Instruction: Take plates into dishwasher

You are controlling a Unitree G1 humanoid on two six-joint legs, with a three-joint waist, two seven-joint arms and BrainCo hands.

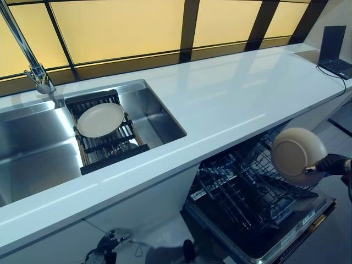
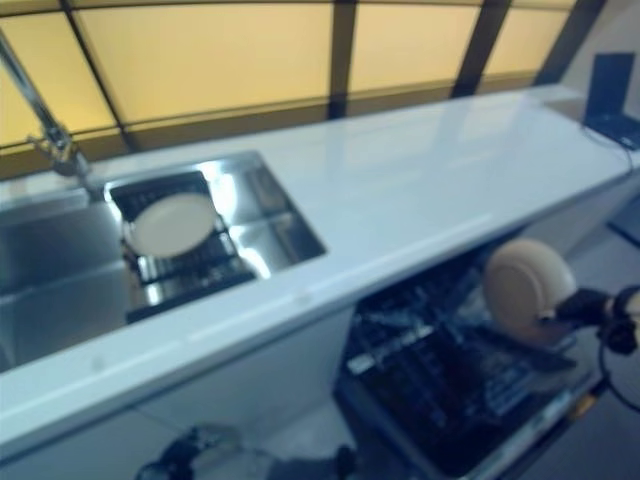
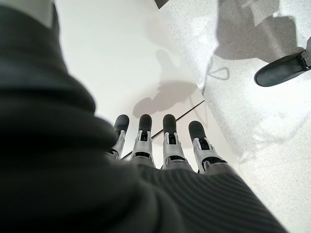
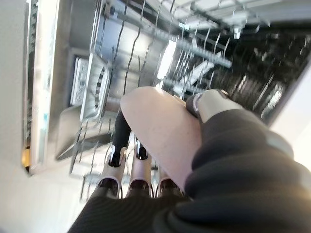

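right hand (image 1: 333,164) grips plate (image 1: 297,154) over dishwasher rack (image 1: 247,192)

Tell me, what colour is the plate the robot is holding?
Plain cream plate, pinched in the right hand; clearest in the left eye view.

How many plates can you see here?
2: one plate lies on the sink rack; the held plate is in the right hand, above the dishwasher rack.

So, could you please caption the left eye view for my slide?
Right hand holds a cream plate above the open dishwasher rack; another plate waits in the sink.
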